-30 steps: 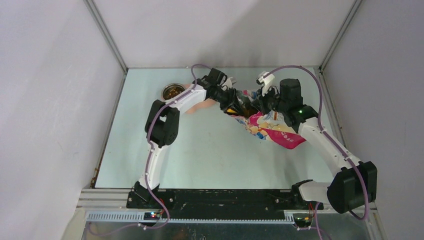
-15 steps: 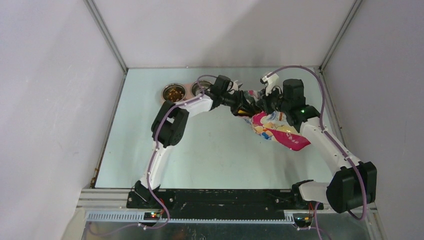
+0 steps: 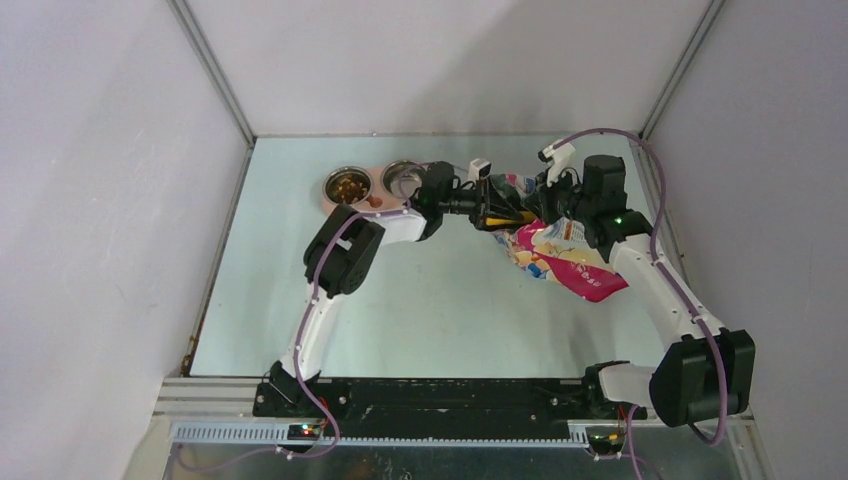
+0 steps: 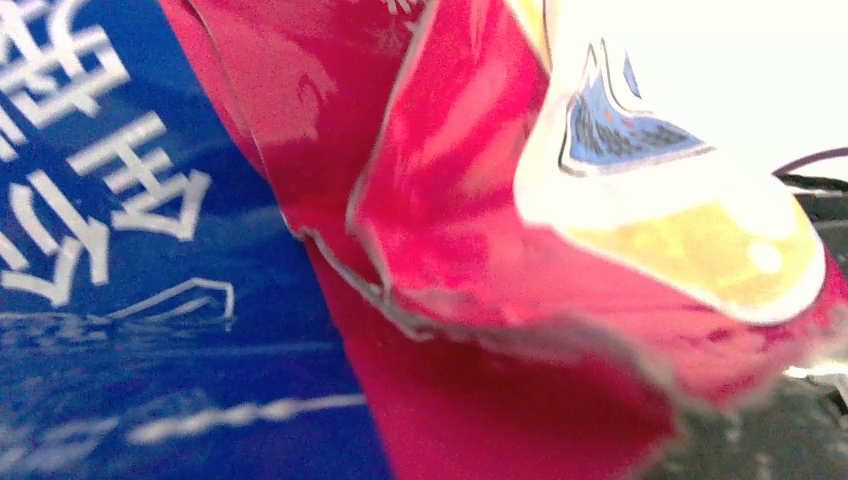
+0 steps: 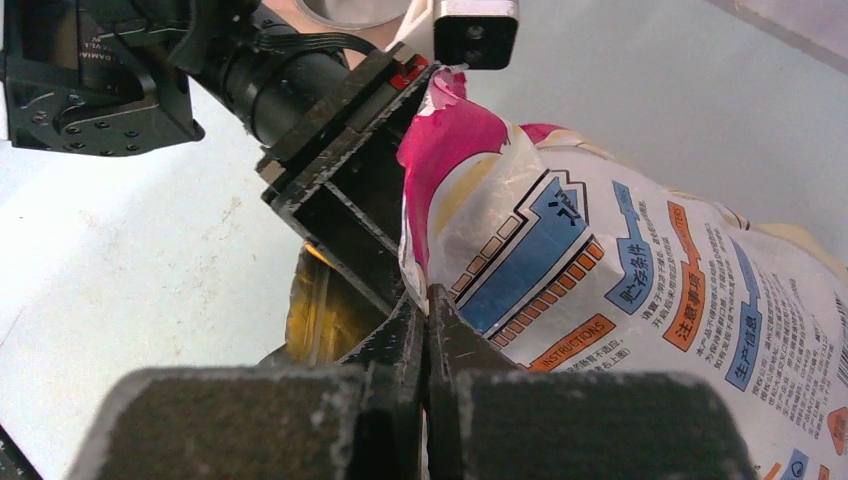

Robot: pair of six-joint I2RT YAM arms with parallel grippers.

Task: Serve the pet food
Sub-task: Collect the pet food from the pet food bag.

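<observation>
The CAT FOOD bag (image 3: 565,262) lies tilted near the table's (image 3: 430,300) far right corner, its mouth turned toward the left edge. The right gripper (image 5: 425,325) is pressed together on the bag's rim, pinching the foil. The left gripper (image 3: 485,209) reaches to the bag's mouth, clasping the yellow scoop (image 5: 315,295), which sits partly hidden at the opening. Brown kibble (image 3: 346,186) fills the left bowl of the pink feeder (image 3: 375,200), which stands along the far edge; the other bowl shows bare steel.

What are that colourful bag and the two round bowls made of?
The bag looks like thin glossy plastic film: it shines and holds sharp creases. The bowls look like polished steel, silvery with bright reflections. Their pink holder is probably matte plastic.
</observation>
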